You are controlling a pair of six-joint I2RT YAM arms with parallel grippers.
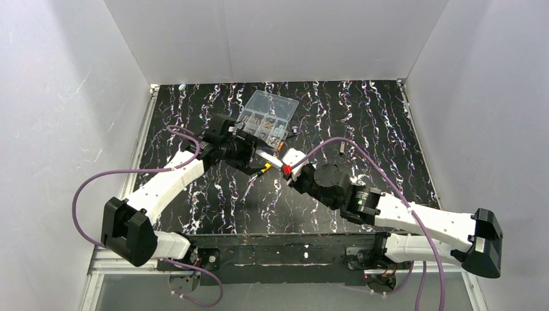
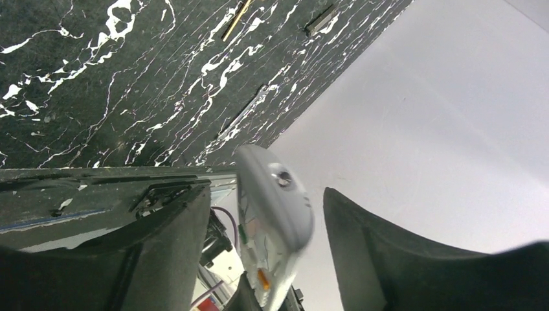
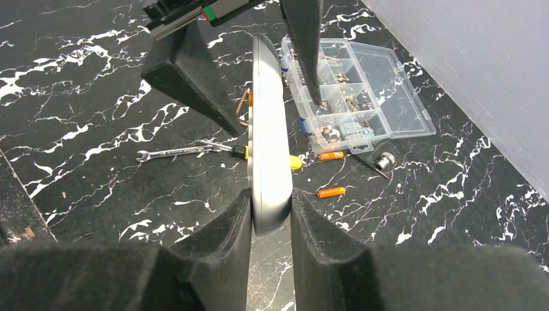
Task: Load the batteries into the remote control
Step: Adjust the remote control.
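The right end effector (image 3: 270, 199) clamps the remote control (image 3: 267, 129) on edge. The left end effector (image 2: 265, 194) straddles its far end, jaws apart, touching nothing. The batteries (image 3: 331, 192) lie on the worktop (image 3: 97, 97) beyond the right end effector. An uneven squeeze from the left could twist the remote control loose.

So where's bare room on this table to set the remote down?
Bare tabletop: the right side between the parts box and the right wall, and the near strip between left arm and right arm. Crowded: before the box, around the batteries, wrench and screwdriver.
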